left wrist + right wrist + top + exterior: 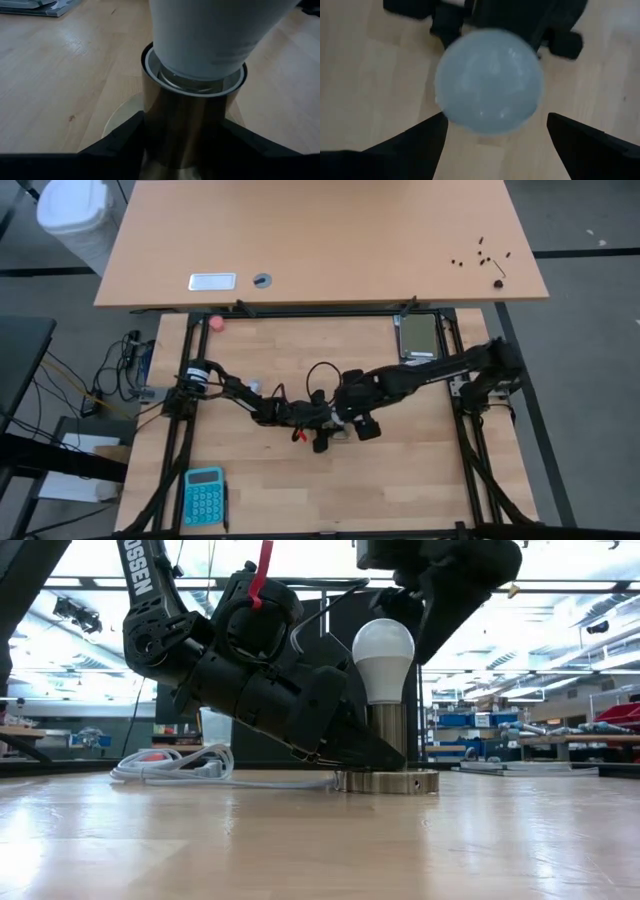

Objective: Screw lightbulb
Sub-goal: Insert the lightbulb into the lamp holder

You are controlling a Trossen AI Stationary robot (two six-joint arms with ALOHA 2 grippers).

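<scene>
Right claw spread wide above the lightbulb, touching nothing — left claw pinching the socket

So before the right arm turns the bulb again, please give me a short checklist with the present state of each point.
1. Bulb sits upright in the socket: ok.
2. Left gripper holds the socket barrel, one finger on each side: ok.
3. Right gripper is open and above the bulb, fingers apart from the glass: ok, but it must close before it can turn.
4. Right gripper is centred over the bulb: ok in the right wrist view.
5. Bulb is screwed fully home: cannot tell; a little thread shows at the socket's rim in the left wrist view.
6. Cord lies clear of both grippers: ok in the low view.
</scene>
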